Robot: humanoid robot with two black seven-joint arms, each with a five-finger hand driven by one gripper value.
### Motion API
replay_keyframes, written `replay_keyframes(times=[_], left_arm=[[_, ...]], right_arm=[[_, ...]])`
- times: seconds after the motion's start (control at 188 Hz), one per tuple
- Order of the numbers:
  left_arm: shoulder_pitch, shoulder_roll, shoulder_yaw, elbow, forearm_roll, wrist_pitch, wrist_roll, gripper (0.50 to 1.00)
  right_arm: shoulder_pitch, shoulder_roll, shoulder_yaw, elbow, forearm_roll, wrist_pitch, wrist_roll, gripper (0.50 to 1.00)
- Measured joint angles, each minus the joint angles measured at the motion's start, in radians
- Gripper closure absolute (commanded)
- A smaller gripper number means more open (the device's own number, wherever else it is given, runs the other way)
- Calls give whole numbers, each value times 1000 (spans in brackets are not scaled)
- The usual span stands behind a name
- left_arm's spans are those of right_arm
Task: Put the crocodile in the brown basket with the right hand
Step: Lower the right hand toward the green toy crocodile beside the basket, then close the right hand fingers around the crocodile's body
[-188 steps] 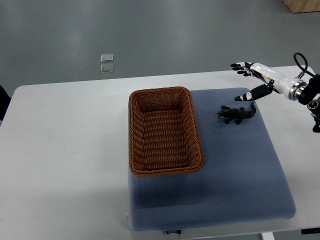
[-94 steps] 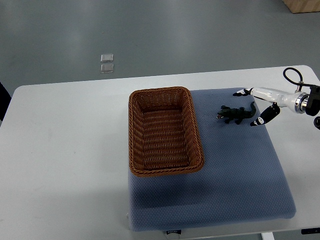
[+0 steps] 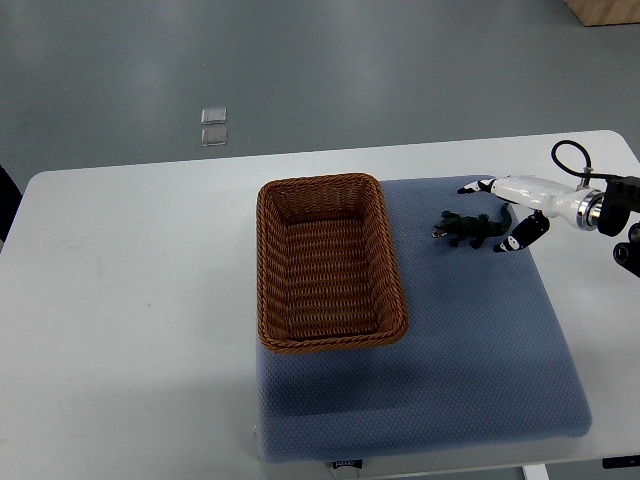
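Observation:
A small dark green toy crocodile (image 3: 470, 230) lies on the blue-grey mat (image 3: 470, 340), to the right of the brown wicker basket (image 3: 330, 262). The basket is rectangular and has nothing in it. My right hand (image 3: 487, 215) comes in from the right edge, white with black fingertips. It is open, its fingers (image 3: 473, 187) reaching past the crocodile's tail on the far side and its thumb (image 3: 508, 243) on the near side. I cannot tell whether it touches the toy. The left arm is out of view.
The mat covers the right half of a white table (image 3: 130, 300). Two small clear squares (image 3: 213, 126) lie on the grey floor beyond the table. A black cable loops at my right wrist (image 3: 570, 160).
My right hand came down from above the mat's far right corner and moved left, so that its fingers and thumb now straddle the crocodile's tail. The crocodile has not moved.

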Motion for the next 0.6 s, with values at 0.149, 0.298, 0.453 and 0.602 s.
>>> replay_keyframes(times=[0.149,0.298,0.453,0.602], left_arm=[[0,0,0,0,0,0,0,500],[0,0,0,0,0,0,0,500],[0,0,0,0,0,0,0,500],[0,0,0,0,0,0,0,500]], right_arm=[[6,9,-14,-6,-9,-12,-1,619],[10,22,-26,-12,-11,-34,-2,634],[11,26,-41,-16,-12,-56,-2,650],[11,38,-75,-19,-13,-89,-2,656]])
